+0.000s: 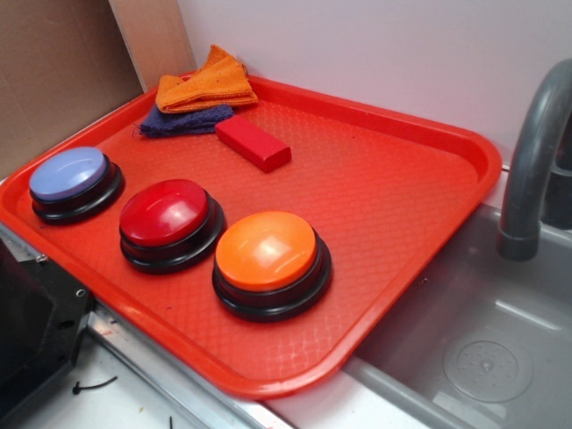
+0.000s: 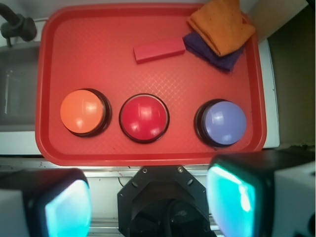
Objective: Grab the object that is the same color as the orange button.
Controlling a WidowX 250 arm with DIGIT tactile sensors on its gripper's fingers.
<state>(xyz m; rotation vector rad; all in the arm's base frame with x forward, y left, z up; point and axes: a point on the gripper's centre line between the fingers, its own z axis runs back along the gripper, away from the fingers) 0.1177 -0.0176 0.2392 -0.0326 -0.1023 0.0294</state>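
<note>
Your target is the orange cloth (image 2: 222, 25), the only loose thing that matches the orange button (image 2: 82, 111). In the wrist view it sits in the far right corner of the tray (image 2: 98, 59), partly over the rim, while your hand (image 2: 148, 207) hangs back over the near edge, roughly in line with the red button (image 2: 145, 117). So the coming move runs forward across the whole tray and off to the right; the cloth is well apart from the hand, with the row of buttons between. The orange button is on the opposite, left side, so don't drift toward it. The two fingers (image 2: 66, 210) fill the bottom corners of the wrist view, spread wide with nothing between them. The cloth is folded and lies with its long axis slanted, running from the tray corner back toward the middle; you'd likely do best closing across its narrow width. Mind what lies under and beside it: it rests on top of the blue cloth (image 2: 215, 53), which pokes out on the near side, and the red block (image 2: 159, 50) lies just beside that. Come down on the upper, far part of the orange cloth, or you may pinch both cloths together. The blue button (image 2: 223, 122) sits directly on the near side of that corner, so stay above its dome as you cross.
</note>
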